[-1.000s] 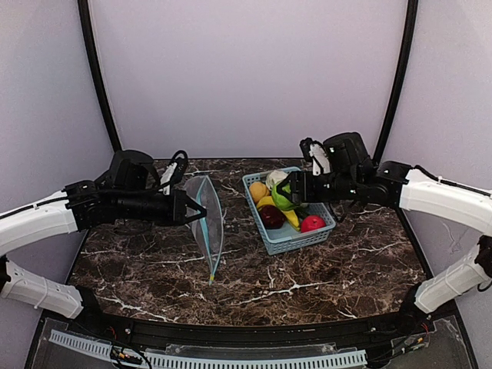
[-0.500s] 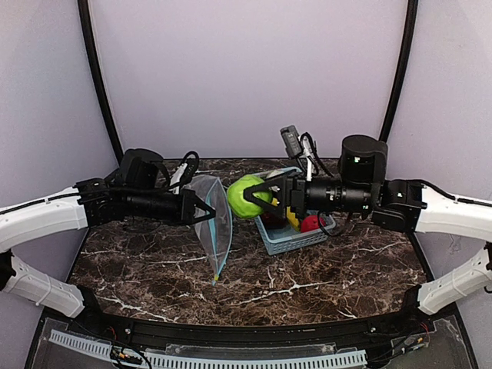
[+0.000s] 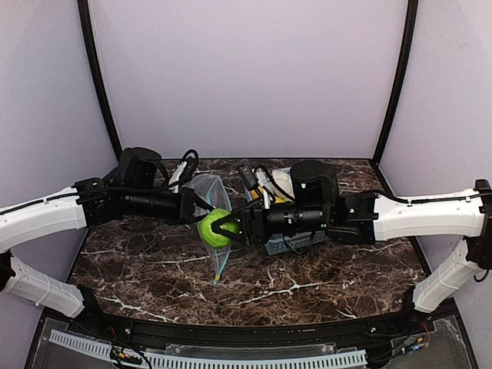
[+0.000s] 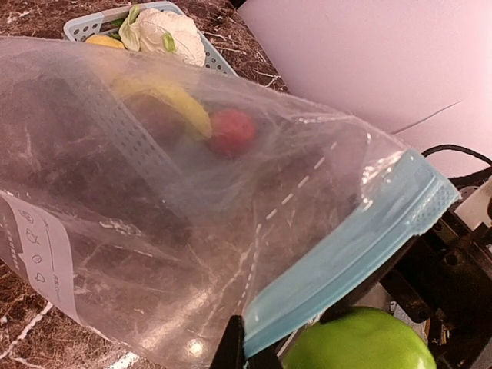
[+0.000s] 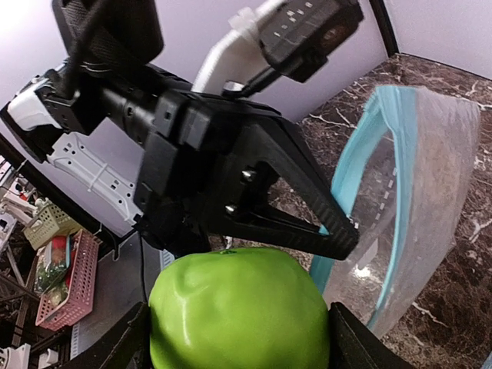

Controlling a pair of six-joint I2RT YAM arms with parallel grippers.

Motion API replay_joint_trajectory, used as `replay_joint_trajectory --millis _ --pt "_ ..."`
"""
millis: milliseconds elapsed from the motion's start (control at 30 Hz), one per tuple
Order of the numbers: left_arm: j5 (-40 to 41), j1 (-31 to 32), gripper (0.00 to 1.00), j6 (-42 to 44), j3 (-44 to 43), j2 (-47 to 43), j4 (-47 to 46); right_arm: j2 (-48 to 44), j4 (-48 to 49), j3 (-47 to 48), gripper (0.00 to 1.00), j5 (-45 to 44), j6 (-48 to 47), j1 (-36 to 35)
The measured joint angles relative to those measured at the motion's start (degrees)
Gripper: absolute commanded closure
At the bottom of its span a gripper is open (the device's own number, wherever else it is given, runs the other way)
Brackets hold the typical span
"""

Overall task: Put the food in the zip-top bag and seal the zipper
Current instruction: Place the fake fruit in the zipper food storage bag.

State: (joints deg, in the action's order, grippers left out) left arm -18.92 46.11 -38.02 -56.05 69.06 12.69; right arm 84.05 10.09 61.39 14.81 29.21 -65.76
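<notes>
The green apple point(image 5: 238, 315) is bright and glossy. The clear zip-top bag point(image 4: 154, 254) has a teal zipper point(image 4: 346, 254) and a white label point(image 4: 42, 254). The dark brown surface point(image 3: 323, 277) is veined white. The lattice basket point(image 4: 77, 27) is light blue.

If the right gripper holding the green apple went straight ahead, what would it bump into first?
Likely the left gripper, which pinches the zip-top bag straight ahead of the green apple; the bag's opening lies just beside it. Depth is unclear.

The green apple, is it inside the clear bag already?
No, the green apple sits outside the bag, just off its teal mouth strip, gripped between the right arm's fingers.
</notes>
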Motion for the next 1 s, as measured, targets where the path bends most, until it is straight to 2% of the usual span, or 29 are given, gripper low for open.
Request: replay_joint_trajectory --millis 300,833,1000 --pt "-1.6 -0.5 0.99 0.2 0.1 -3.3 0.3 1.3 -4.4 1.8 0.39 -8.6 0.2 0.0" --pt "-12.2 -0.6 0.99 3.1 -0.2 -2.8 0.7 4.2 -11.3 4.8 0.38 -17.6 2.9 2.0" --pt "-13.6 -0.6 0.99 3.1 -0.2 -2.2 -0.2 4.3 -12.1 5.2 0.34 -17.5 3.4 2.4"
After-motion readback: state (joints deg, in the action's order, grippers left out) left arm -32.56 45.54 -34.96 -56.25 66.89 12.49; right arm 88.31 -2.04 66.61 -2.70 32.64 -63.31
